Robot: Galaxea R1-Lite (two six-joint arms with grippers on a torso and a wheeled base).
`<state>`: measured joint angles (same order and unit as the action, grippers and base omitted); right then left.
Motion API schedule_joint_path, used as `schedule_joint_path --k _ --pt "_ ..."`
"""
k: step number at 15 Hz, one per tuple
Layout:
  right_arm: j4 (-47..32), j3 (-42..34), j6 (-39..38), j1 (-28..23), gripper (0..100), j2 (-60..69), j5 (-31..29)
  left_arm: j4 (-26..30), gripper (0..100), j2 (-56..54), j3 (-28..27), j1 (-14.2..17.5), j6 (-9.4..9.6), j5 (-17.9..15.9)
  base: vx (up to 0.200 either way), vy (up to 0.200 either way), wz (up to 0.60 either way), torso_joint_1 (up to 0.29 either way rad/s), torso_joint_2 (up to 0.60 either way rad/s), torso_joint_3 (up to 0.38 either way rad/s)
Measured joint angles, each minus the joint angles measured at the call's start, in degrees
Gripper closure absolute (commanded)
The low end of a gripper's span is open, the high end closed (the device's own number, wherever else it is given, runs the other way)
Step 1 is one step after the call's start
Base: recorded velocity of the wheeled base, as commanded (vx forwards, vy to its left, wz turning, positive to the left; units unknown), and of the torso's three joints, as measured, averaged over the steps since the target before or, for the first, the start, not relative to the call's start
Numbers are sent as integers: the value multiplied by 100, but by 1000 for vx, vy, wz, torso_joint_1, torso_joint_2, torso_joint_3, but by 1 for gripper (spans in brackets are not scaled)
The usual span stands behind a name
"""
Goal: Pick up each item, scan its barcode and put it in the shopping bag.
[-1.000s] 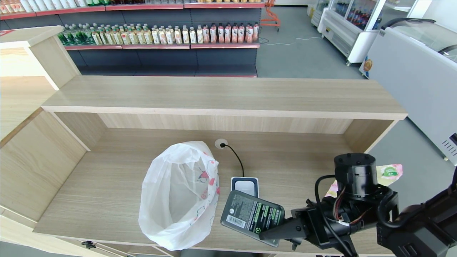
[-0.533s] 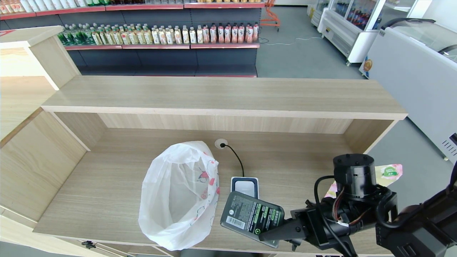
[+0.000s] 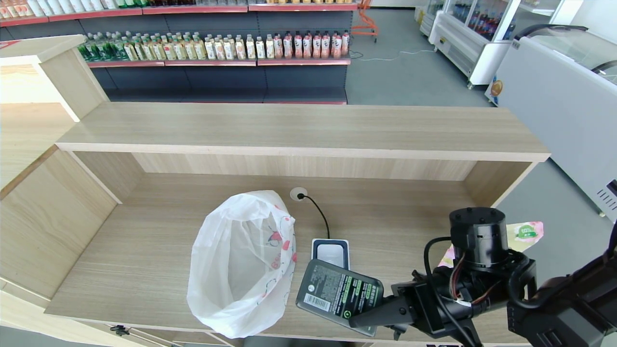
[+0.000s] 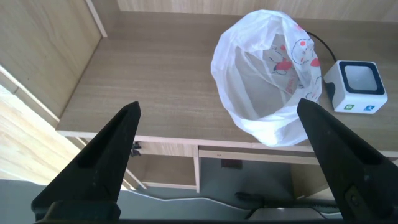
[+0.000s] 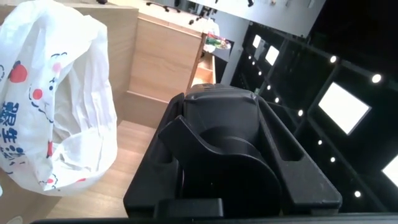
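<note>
My right gripper (image 3: 362, 317) is shut on a flat dark grey bottle (image 3: 339, 293) with a green label and a barcode facing up. It holds the bottle just above the counter's front edge, over the near side of the small white scanner (image 3: 330, 250) and right of the white shopping bag (image 3: 242, 264). In the right wrist view the dark bottle (image 5: 221, 134) sits between my fingers, with the bag (image 5: 53, 99) beyond. My left gripper (image 4: 217, 158) is open, high above the bag (image 4: 267, 74) and the scanner (image 4: 356, 86).
A pink and green pouch (image 3: 526, 232) lies on the wooden counter (image 3: 144, 250) behind my right arm. A black cable (image 3: 318, 212) runs from the scanner to a hole at the back. A raised shelf and side walls enclose the counter.
The held bottle has crept slightly left and down, toward the bag. Nothing else has moved.
</note>
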<state>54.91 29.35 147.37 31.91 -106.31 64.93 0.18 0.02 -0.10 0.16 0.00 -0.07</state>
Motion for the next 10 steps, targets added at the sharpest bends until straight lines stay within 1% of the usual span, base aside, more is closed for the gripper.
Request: schedule_joint_path --k 6,7,8,9,10 --pt "-11 -102 2 -11 100 91 0 0 0 0 0 0 0 -2 0 0 0 0 0 0" --pt "-26 -102 -189 -15 100 163 0 -2 0 0 0 0 0 -2 0 0 0 0 0 0" --pt "-30 -76 -589 -15 100 273 0 0 0 0 0 0 0 -2 0 0 0 0 0 0" --pt "-26 -50 -1068 -22 100 406 -6 -2 0 0 0 0 0 -2 0 0 0 0 0 0" --pt "-22 -26 -1775 -37 100 581 -61 0 0 0 0 0 0 -2 0 0 0 0 0 0"
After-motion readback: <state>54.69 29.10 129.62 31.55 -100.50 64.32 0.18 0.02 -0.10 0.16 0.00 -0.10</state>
